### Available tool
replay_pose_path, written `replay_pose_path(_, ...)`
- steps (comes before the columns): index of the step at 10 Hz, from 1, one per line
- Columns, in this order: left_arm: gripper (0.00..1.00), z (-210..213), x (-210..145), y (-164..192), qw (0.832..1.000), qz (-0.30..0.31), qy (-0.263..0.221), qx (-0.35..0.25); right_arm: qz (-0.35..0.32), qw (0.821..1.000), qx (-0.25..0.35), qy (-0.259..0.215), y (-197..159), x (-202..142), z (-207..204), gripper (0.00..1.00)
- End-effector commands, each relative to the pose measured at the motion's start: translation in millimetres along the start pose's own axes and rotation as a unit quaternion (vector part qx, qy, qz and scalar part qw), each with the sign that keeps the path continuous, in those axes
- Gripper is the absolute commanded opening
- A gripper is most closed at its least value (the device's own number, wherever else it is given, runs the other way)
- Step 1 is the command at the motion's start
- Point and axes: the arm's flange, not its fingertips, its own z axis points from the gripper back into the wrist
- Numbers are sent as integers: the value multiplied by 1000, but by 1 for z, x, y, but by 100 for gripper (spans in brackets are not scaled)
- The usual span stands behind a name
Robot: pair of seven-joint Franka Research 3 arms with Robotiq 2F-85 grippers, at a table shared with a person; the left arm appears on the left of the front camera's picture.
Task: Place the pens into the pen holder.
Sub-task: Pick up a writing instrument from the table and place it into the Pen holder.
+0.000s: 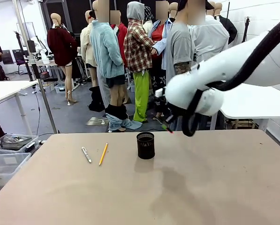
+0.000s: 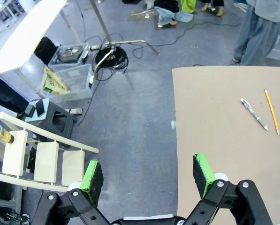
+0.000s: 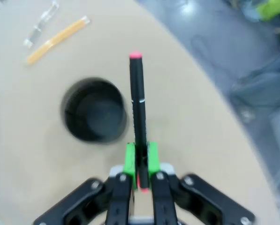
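The black mesh pen holder [image 1: 145,145] stands upright at the far middle of the tan table [image 1: 200,187]. Left of it lie the short white-silver pen [image 1: 86,154] and the yellow pencil [image 1: 103,153], side by side and apart. My right gripper [image 3: 140,159] is shut on a black pen with a red tip [image 3: 137,98] and hovers just right of the holder's open mouth [image 3: 95,110]. In the front view that gripper [image 1: 167,124] hangs above and right of the cup. My left gripper [image 2: 147,176] is open and empty over the table's left edge, with the pen [image 2: 253,114] and pencil [image 2: 271,111] far off.
Clear plastic bins [image 1: 8,159] sit on the floor off the table's left edge, beside a tripod stand [image 2: 109,54]. A person in a grey shirt [image 1: 179,51] stands beyond the far edge. A white table [image 1: 252,105] lies at the back right.
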Motion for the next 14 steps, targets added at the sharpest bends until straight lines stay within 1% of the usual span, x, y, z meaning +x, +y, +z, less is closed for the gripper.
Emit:
replay_pose_path(1,100,-1,2,-1,1000,7,-5,3,119,976,157,-90,-39,-65,36,0)
replay_pose_path(2,100,-1,2,-1,1000,7,-5,3,144,965,184,-119,-41,-56,34,0)
replay_pose_path(4,100,-1,2,-1,1000,7,-5,3,151,957,210,-133,-49,-38,18,0)
replay_pose_path(6,100,-1,2,-1,1000,7,-5,3,156,947,238,-148,-50,-28,3,0)
replay_pose_path(10,100,-1,2,-1,1000,7,-5,3,145,934,263,-195,-47,-13,-14,0)
replay_pose_path(11,100,-1,2,-1,1000,7,-5,3,142,932,270,-198,-45,-6,-21,0)
replay_pose_path(14,100,-1,2,-1,1000,7,-5,3,139,929,288,-186,-49,3,-47,0)
